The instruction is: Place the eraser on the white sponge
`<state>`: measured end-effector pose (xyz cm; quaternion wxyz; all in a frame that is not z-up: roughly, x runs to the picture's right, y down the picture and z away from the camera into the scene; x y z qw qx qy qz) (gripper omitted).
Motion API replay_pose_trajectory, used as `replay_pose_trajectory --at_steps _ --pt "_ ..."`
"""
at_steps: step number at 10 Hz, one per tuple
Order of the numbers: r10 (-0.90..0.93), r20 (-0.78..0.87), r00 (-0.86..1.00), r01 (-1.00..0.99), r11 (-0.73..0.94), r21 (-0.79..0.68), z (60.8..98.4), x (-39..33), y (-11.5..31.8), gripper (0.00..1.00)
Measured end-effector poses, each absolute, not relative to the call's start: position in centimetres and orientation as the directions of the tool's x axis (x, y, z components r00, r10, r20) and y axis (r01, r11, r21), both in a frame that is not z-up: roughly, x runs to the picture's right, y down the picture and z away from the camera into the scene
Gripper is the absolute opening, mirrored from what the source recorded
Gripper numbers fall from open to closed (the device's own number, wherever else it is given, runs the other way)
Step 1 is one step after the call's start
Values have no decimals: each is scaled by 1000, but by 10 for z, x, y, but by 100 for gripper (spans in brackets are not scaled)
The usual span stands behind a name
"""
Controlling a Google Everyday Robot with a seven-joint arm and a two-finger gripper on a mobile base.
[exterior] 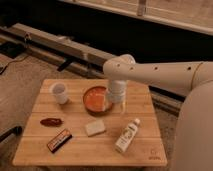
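The eraser (59,140), a flat dark block with a red-orange stripe, lies near the front left of the wooden table (75,155). The white sponge (95,127), a pale squarish pad, lies near the table's middle, to the right of the eraser and apart from it. My gripper (116,104) hangs from the white arm over the right edge of the orange bowl (95,99), above and behind the sponge. Nothing shows in it.
A white cup (59,92) stands at the back left. A dark red oval blob (51,121) lies at the left. A white bottle (127,135) lies at the front right. The robot's white body (192,130) fills the right side.
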<state>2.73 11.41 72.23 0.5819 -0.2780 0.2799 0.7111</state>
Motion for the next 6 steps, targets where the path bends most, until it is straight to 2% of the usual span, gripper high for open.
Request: replay_pose_trajectory --at_steps 2,6 --pt "694 -718 -53 -998 -68 8 707 -5 128 65" --pt "693 -702 165 -986 89 -144 662 -85 182 65"
